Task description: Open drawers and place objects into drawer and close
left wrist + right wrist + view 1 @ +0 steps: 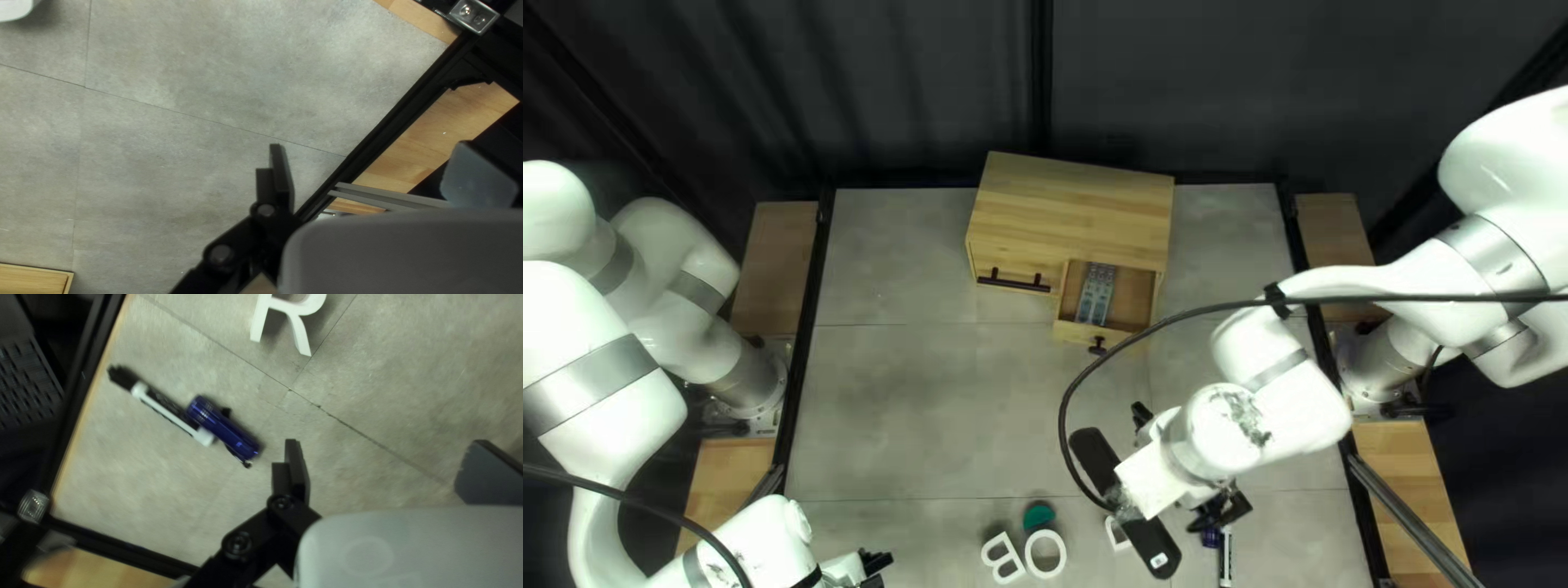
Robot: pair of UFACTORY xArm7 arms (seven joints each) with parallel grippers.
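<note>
Spread wide, your right gripper point(1183, 466) hangs at five o'clock in the top left view, with nothing pinched between its two fingers point(294, 465). Taking twelve as the way it points in the right wrist view, you have a blue flashlight point(220, 427) at about nine o'clock, outside the nearer finger and against a white-and-black marker point(169, 411); both lie on the table point(958, 403). At eleven o'clock from that gripper lies the white letter R point(261, 318). Your left gripper point(874, 566), at seven o'clock in the top left view, also has its fingers point(279, 171) well apart, holding nothing over the grey tabletop. Up at twelve o'clock stands your wooden cabinet point(1073, 207). Its drawer at the cabinet's five o'clock point(1130, 334) is pulled out, and you can see a grey object point(1095, 294) lying lengthwise inside — too small to make out exactly. Beside it, at the cabinet's seven o'clock, the other drawer point(993, 267) is closed, with a long dark handle point(1013, 282). Down at six o'clock you have the white letters B point(1000, 560) and O point(1031, 554) side by side — a green piece point(1038, 514) sits just beyond the O.
</note>
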